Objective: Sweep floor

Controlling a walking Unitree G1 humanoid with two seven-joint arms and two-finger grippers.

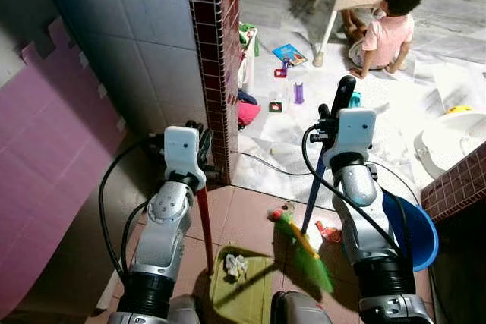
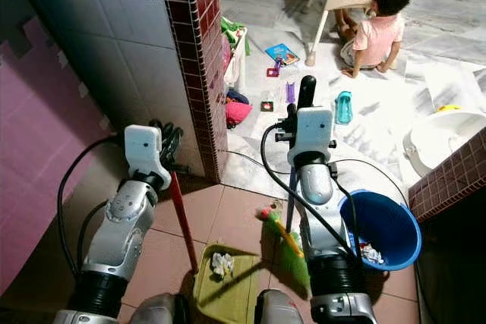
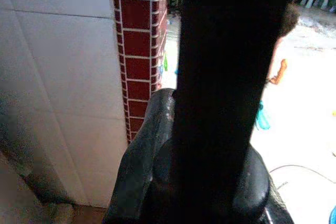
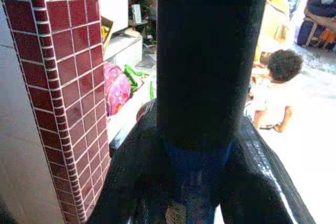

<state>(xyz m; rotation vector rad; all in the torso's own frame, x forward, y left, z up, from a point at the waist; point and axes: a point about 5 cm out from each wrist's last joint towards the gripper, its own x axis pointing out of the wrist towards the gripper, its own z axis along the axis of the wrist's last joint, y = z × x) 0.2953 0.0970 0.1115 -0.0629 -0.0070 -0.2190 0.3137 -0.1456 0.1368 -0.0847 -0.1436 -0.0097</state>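
Child (image 1: 387, 28) beyond brick pillar (image 1: 220, 58); blue bucket (image 2: 383, 229) beside broom (image 2: 292, 248).

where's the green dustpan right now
The green dustpan lies on the tan floor tiles at the bottom centre of the eye views, between the two arms. Crumpled white litter sits in it, and the green broom head is just to its right.

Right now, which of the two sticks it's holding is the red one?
The red handle in the left end effector, running to the green dustpan. The right end effector holds the blue broomstick.
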